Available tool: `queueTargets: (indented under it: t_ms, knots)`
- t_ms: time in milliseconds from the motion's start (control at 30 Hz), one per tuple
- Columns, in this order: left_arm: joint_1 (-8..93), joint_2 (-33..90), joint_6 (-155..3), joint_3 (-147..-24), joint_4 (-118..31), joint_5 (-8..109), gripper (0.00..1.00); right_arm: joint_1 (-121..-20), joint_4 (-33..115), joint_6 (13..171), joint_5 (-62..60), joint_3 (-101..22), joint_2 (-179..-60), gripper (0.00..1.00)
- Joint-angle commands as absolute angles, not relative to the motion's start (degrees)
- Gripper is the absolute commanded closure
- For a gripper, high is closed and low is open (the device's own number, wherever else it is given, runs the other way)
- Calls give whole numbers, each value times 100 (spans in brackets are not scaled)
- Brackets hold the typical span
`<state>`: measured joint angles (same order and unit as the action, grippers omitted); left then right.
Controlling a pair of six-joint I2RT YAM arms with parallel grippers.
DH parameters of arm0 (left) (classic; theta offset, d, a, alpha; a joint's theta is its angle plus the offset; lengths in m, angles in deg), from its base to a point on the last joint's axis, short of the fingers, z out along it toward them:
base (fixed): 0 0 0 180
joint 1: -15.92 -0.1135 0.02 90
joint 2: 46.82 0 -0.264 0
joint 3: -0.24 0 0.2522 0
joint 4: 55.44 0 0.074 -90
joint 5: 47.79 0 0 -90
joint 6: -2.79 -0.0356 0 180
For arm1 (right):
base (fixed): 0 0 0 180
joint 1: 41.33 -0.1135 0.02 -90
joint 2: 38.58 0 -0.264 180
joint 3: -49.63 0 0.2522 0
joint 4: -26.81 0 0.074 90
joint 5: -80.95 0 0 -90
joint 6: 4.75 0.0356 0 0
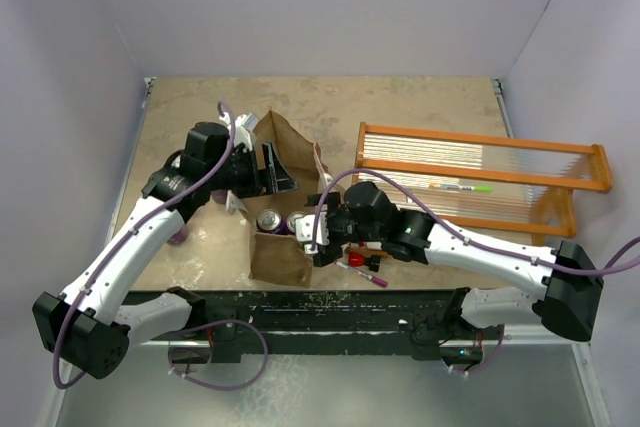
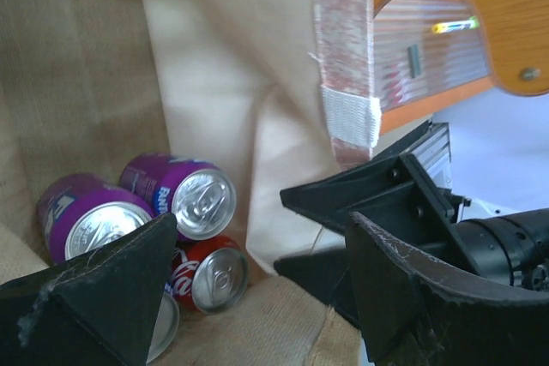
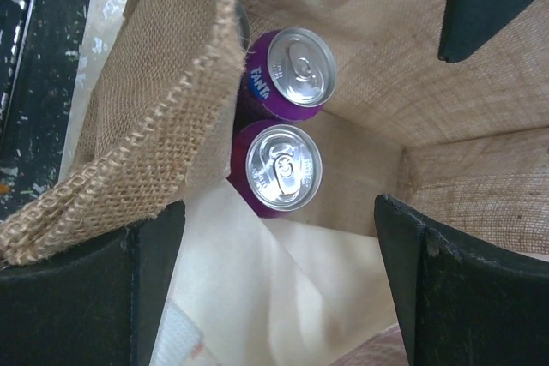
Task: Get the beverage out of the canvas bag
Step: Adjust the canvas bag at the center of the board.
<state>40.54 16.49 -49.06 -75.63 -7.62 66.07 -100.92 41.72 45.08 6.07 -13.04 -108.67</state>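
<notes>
The canvas bag (image 1: 278, 252) stands open in the middle of the table, with can tops showing in its mouth. Inside stand two purple Fanta cans (image 3: 292, 70) (image 3: 279, 169) and a red Coca-Cola can (image 2: 214, 273). My left gripper (image 1: 275, 172) hovers over the bag's mouth. It is open, with one finger (image 2: 94, 297) over the cans and nothing held. My right gripper (image 1: 320, 237) is at the bag's right rim. It is open too, and its fingers (image 3: 94, 289) straddle the burlap edge (image 3: 163, 126) above the cans.
An orange wooden-framed rack (image 1: 480, 172) lies at the right, with a green pen (image 1: 462, 187) on it. Markers (image 1: 365, 272) lie by the bag's right foot. A purple object (image 1: 178, 237) sits partly hidden under my left arm. Walls close in on three sides.
</notes>
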Motion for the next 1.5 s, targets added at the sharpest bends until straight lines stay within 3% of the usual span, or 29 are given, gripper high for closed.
queueTargets:
  t_ms: [0, 267, 500, 833, 1467]
  knots:
    - [4068, 1410, -5104, -7275, -447, 6891, 18, -10148, 4778, 4133, 906, -820, -11118, 6]
    - [4071, 609, -5466, -6663, -346, 7514, 16, -10151, 4446, 4062, 722, -212, -10922, 4]
    - [4070, 921, -5563, -6939, -582, 8109, 17, -10144, 4253, 4425, 446, -528, -10427, 1]
    - [4070, 1884, -6092, -8231, 269, 7146, 16, -10136, 4342, 4896, 1142, -1614, -10147, 0]
    - [4070, 2317, -6271, -8805, 746, 6589, 11, -10136, 4952, 5585, 1419, -2334, -9615, 2]
